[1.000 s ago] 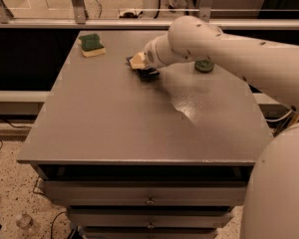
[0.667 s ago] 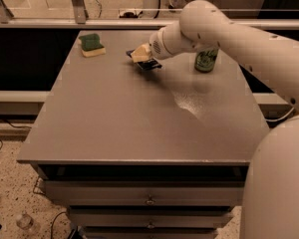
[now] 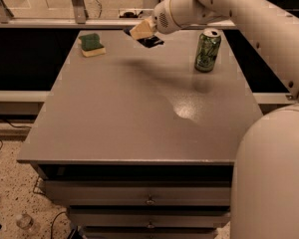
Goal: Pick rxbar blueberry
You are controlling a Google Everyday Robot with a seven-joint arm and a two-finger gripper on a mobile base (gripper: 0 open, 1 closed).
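Observation:
My gripper (image 3: 141, 30) hangs above the far edge of the grey table (image 3: 139, 113), its tan fingers (image 3: 143, 29) shut on the rxbar blueberry (image 3: 152, 41). The bar is a small, flat, dark navy piece that sticks out below and to the right of the fingers. It is lifted off the table, and a soft shadow lies on the surface beneath it. The white arm reaches in from the upper right.
A green-topped yellow sponge (image 3: 92, 44) lies at the far left of the table. A green drink can (image 3: 208, 50) stands upright at the far right, close under the arm. A railing runs behind the table. Drawers sit below its front edge.
My gripper has risen almost straight up, carrying the dark bar off the surface. The can, earlier partly behind the arm, now shows in full.

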